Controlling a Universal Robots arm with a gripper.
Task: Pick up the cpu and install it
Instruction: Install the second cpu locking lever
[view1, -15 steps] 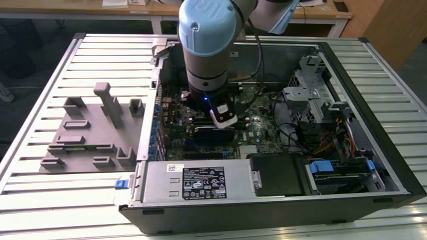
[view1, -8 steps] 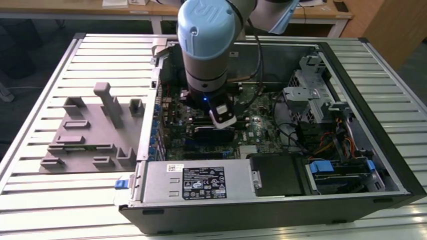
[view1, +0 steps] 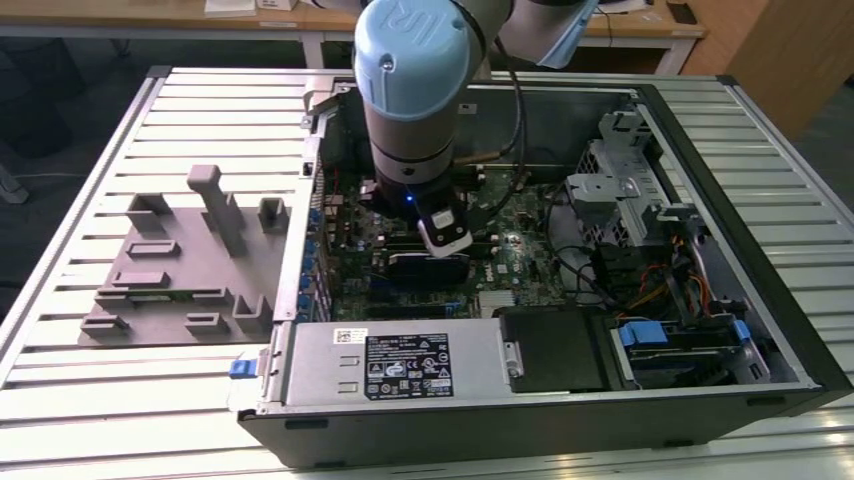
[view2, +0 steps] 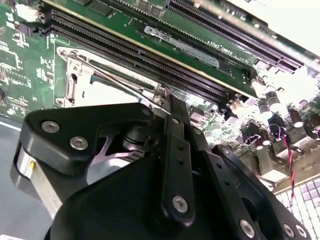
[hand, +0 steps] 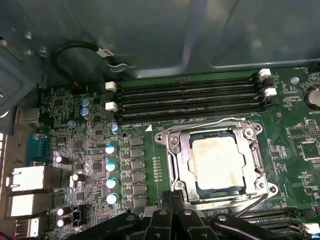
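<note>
- Arm (view1: 414, 90) reaching down into the open computer case (view1: 561, 400) lying on a slatted table (view1: 80, 380), claw (view1: 445, 238) low over the green circuit board (view1: 514, 255) in the exterior view.
- Claw state: closed, holding nothing; in the second wrist view the black linkage of the claw (view2: 167, 100) runs to a narrow tip just above the board, fingertips not clearly separable.
- In the first wrist view, black claw parts (hand: 175, 200) at the near edge of the socket frame (hand: 175, 150).
- Chip (hand: 219, 162) just beyond the claw, lying flat inside the metal socket frame, pale silvery top facing up, dark border around it.
- Socket frame bars around the chip on all sides, screws at the corners, thin wire lever (hand: 220, 122) along the far side.
- No part of the claw touching the chip as far as visible.
- Beyond the socket from the claw, a row of long black memory slots (hand: 190, 97) with white clips at the ends; same slots (view2: 140, 55) in the second wrist view.
- To one side of the socket, small cylindrical capacitors (hand: 111, 167) with blue-white tops.
- Well apart from the claw, outside the case toward the exterior view's left, a grey moulded block (view1: 187, 270) on the table.
</note>
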